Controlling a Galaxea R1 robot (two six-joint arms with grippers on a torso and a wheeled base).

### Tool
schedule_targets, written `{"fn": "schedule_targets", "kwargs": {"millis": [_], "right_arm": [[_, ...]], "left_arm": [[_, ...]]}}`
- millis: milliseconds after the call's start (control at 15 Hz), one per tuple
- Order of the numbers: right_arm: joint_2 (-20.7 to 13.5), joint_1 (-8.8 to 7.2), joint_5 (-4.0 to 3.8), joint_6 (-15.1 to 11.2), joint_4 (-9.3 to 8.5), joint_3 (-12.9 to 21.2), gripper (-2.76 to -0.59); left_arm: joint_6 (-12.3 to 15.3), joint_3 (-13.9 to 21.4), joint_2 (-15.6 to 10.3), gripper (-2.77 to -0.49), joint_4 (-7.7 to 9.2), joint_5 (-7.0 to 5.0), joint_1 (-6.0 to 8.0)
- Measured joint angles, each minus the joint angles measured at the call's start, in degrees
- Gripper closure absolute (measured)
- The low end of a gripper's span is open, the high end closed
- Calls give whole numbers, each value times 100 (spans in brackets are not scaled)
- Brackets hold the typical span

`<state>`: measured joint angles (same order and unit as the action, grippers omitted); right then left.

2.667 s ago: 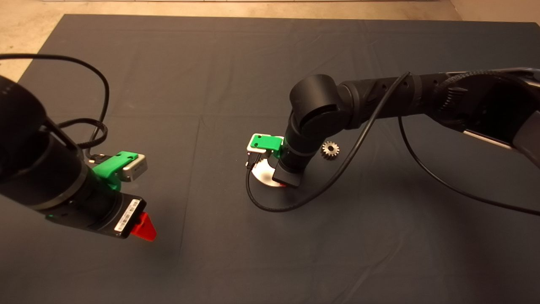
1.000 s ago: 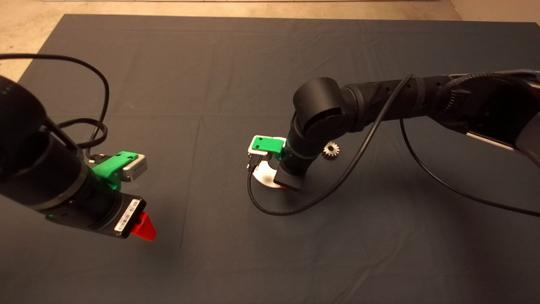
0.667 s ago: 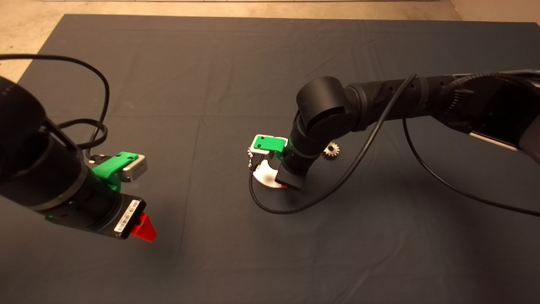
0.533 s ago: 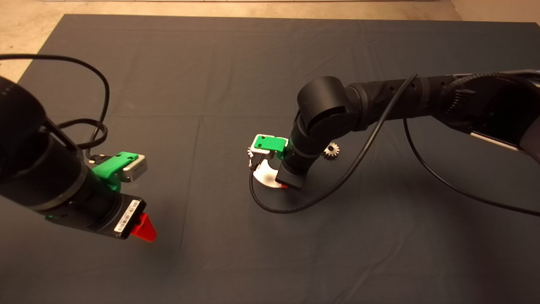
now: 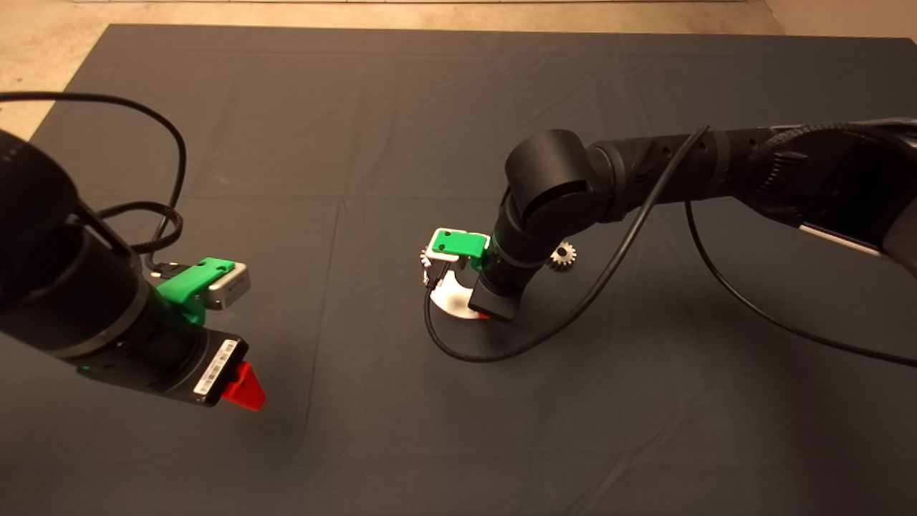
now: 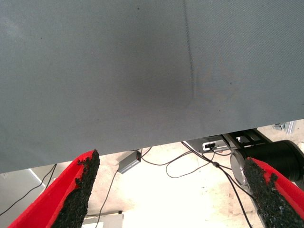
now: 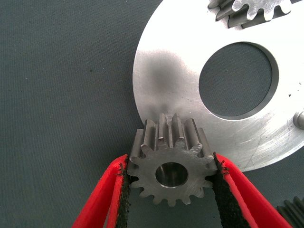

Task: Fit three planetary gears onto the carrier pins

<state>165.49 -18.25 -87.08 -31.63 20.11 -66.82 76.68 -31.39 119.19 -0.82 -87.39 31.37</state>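
**Now: gear held above the carrier disc**

You see the right gripper (image 7: pixel 170 183) pinching a planetary gear (image 7: pixel 170 166) over the disc (image 7: pixel 180 95) rim. Another gear (image 5: pixel 563 255) lies on the mat (image 5: pixel 401 115). The left gripper (image 6: pixel 171 190) hangs spread wide, idle.

A robotics lab or test bench, judging by the setup: 2 black arms with cabling reach over a dark mat (image 5: pixel 401 122) laid on a table, with bare beige floor (image 5: pixel 43 43) past its edge. Beyond the left gripper (image 6: pixel 171 190), past the mat's rim, loose cables (image 6: pixel 190 164) and a small grey box (image 6: pixel 129 162) lie on the pale floor
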Motion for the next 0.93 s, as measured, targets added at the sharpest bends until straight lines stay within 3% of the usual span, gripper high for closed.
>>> {"fn": "schedule_targets", "kwargs": {"millis": [467, 933], "right_arm": [[59, -27, -55, -2, -2, -11, -107], [59, -212, -62, -4, -2, -140, -107]], "left_arm": [[0, 5, 2, -217, 0, 0, 0], [2, 6, 0, -217, 0, 0, 0]]}}
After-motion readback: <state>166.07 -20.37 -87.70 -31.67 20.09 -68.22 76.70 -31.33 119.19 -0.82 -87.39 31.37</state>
